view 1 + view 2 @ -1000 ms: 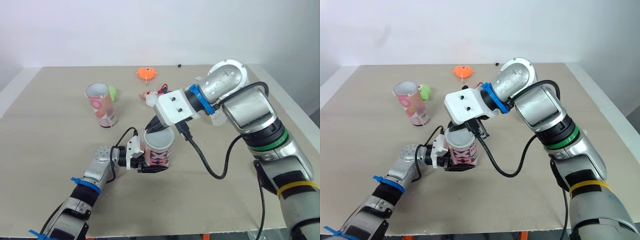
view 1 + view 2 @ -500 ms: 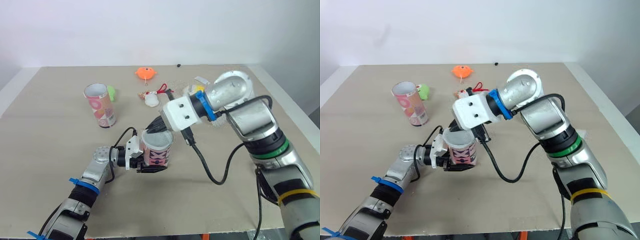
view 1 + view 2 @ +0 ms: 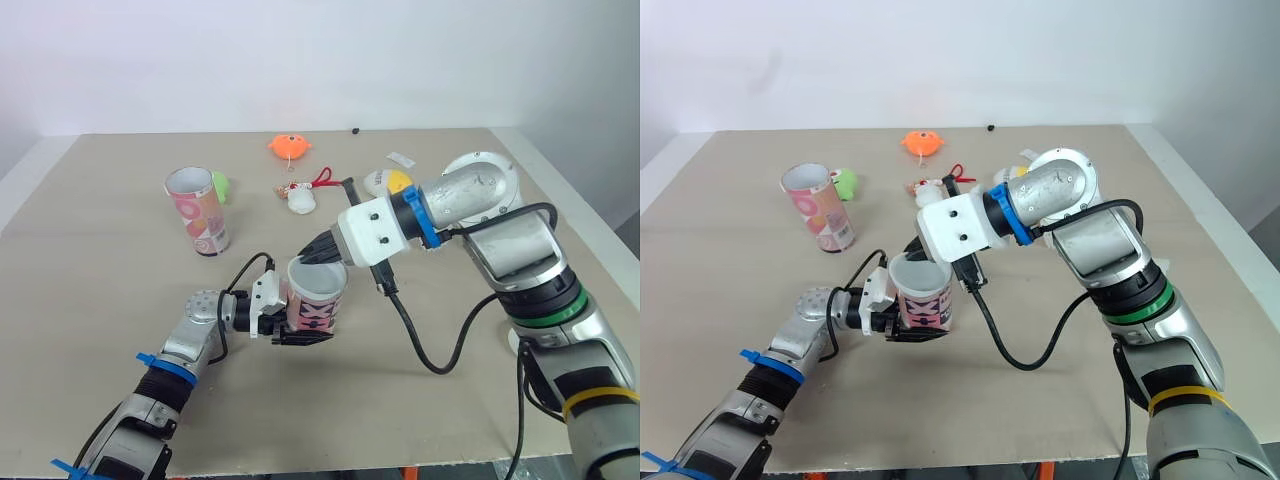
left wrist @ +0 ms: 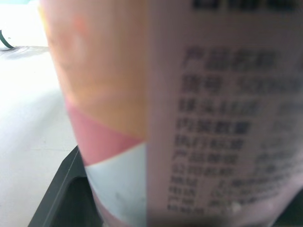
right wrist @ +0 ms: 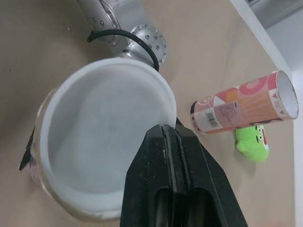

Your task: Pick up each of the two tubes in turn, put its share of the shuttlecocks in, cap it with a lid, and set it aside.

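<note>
Pink tube (image 3: pixel 318 298) stands upright on the table (image 3: pixel 100 300) near the front middle, clamped low on its sides by the left gripper (image 3: pixel 300 325), its mouth capped with a white lid. At the far rim of that mouth sits the tip of the right gripper (image 3: pixel 318 252), its two black fingers pressed flat together with nothing between them. Farther off to the left a second tube (image 3: pixel 198 210) stands upright with a green toy (image 3: pixel 222 186) just beside it, and toward the far edge lie an orange round piece (image 3: pixel 290 146) and a small white item with a red cord (image 3: pixel 303 198).
</note>
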You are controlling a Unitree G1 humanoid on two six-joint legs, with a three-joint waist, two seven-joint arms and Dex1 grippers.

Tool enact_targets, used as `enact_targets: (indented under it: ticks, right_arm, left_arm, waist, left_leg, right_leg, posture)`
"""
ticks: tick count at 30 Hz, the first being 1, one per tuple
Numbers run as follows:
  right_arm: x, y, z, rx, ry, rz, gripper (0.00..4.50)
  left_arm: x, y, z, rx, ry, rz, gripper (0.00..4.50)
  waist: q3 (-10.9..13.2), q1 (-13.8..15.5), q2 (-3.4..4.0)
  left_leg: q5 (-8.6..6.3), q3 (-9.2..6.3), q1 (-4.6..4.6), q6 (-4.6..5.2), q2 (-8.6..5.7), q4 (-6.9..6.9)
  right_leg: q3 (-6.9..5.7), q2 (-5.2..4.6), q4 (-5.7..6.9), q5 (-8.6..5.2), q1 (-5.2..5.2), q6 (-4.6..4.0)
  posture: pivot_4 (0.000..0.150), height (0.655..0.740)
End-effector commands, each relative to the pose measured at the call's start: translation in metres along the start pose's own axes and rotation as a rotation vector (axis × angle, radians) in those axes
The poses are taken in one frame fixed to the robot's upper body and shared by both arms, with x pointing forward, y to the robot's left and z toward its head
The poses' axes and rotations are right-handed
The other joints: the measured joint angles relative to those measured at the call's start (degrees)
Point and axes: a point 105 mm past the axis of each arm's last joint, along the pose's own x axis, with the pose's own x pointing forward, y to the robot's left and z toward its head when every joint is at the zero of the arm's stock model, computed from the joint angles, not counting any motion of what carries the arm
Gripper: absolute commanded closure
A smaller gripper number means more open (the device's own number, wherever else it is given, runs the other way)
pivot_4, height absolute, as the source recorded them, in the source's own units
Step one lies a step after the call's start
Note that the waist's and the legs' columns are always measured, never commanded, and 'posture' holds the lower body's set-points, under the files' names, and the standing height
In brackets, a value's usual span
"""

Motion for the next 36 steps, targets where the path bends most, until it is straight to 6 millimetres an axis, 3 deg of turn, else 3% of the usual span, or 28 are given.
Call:
enact_targets:
  ticks: [1, 5, 9, 17, 21, 27, 32, 36]
  right_arm:
    - [-0.016, -0.003, 0.027, -0.001, -0.088, 0.071, 4.39]
    - [-0.023, -0.001, 0.034, 0.039, -0.102, 0.152, 4.39]
    - [-0.021, -0.002, 0.029, 0.033, -0.034, 0.216, 4.39]
    - [0.003, -0.020, 0.005, -0.002, 0.107, 0.231, 4.39]
    - [-0.004, -0.028, 0.010, -0.008, 0.098, 0.262, 4.39]
    - [-0.010, -0.018, 0.000, -0.041, 0.182, 0.320, 4.39]
    - [-0.020, -0.027, 0.016, -0.072, 0.177, 0.308, 4.39]
    - [-0.016, -0.023, 0.012, -0.082, 0.201, 0.333, 4.39]
  left_arm:
    - [-0.013, 0.002, -0.020, -0.059, 0.081, 0.042, 1.51]
    - [-0.011, 0.002, -0.021, -0.062, 0.079, 0.040, 1.51]
    - [-0.009, 0.002, -0.022, -0.064, 0.076, 0.040, 1.51]
    - [-0.008, 0.001, -0.025, -0.075, 0.075, 0.046, 1.51]
    - [-0.008, 0.000, -0.027, -0.083, 0.075, 0.057, 1.51]
    - [-0.006, -0.002, -0.029, -0.094, 0.069, 0.072, 1.51]
    - [-0.006, -0.004, -0.032, -0.101, 0.070, 0.075, 1.51]
    - [-0.003, -0.002, -0.032, -0.099, 0.069, 0.072, 1.51]
  waist:
    - [0.0, 0.0, 0.00]
    - [0.0, 0.1, 0.00]
    - [0.0, 0.1, 0.00]
    - [0.0, 0.1, 0.01]
    - [0.0, 0.1, 0.01]
    - [0.0, 0.1, 0.01]
    - [0.0, 0.2, 0.01]
    - [0.0, 0.2, 0.00]
  left_leg:
    - [0.00, 0.00, -0.01, 0.00, 0.02, -0.01]
    - [0.00, -0.01, -0.03, 0.00, 0.04, -0.10]
    - [0.00, -0.02, -0.01, 0.00, 0.04, -0.15]
    - [0.00, 0.06, -0.02, 0.00, 0.02, -0.14]
    - [0.01, 0.06, -0.04, 0.00, 0.03, -0.14]
    - [0.01, 0.06, -0.02, 0.00, 0.04, -0.14]
    - [0.01, 0.07, -0.04, 0.00, 0.04, -0.15]
    - [0.01, 0.06, -0.04, 0.00, 0.04, -0.16]
  right_leg:
    - [0.00, 0.02, 0.00, 0.00, -0.01, -0.02]
    - [-0.01, 0.02, 0.00, -0.01, -0.05, -0.01]
    - [-0.01, 0.02, 0.00, -0.06, -0.05, -0.07]
    - [0.05, 0.02, 0.00, -0.04, -0.11, -0.09]
    - [0.04, 0.03, 0.03, 0.00, -0.14, -0.03]
    - [0.05, 0.02, 0.03, -0.02, -0.14, -0.12]
    - [0.06, 0.00, 0.03, -0.02, -0.17, -0.12]
    - [0.05, -0.02, 0.03, -0.06, -0.16, -0.14]
  posture:
    - [0.150, 0.7400]
    - [0.150, 0.7400]
    - [0.150, 0.7400]
    - [0.150, 0.7400]
    - [0.150, 0.7400]
    - [0.150, 0.7400]
    - [0.150, 0.7400]
    - [0.150, 0.7400]
